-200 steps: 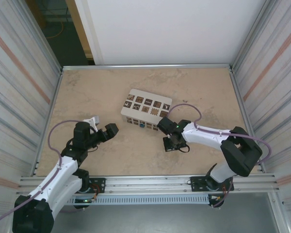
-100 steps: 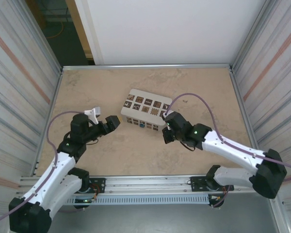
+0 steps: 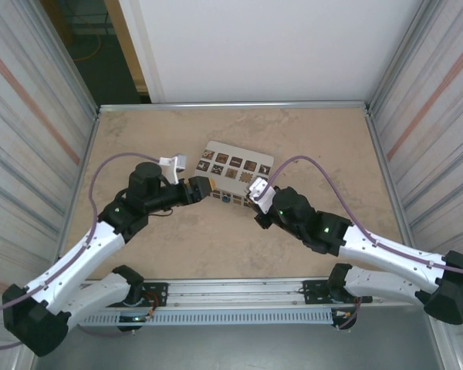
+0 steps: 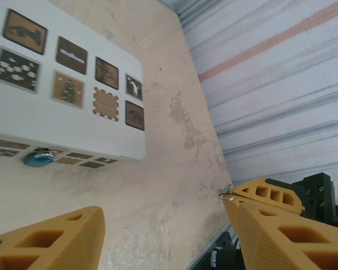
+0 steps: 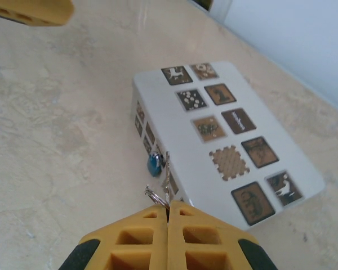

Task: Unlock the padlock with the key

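Plainly the right claw (image 5: 169, 209) is pinched shut on the key (image 5: 167, 180). Its blade points straight ahead at the padlock (image 5: 154, 163), which hangs just beyond on the box's (image 5: 158, 98) near wall. The left claw (image 4: 163, 219), spread wide and empty, hovers to the padlock's left.

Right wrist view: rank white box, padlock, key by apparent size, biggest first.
1. white box: by far the largest.
2-3. padlock and key: both tiny and look about alike. The key, pinched in the right gripper, sits nearer the camera, so I won't rank these two.
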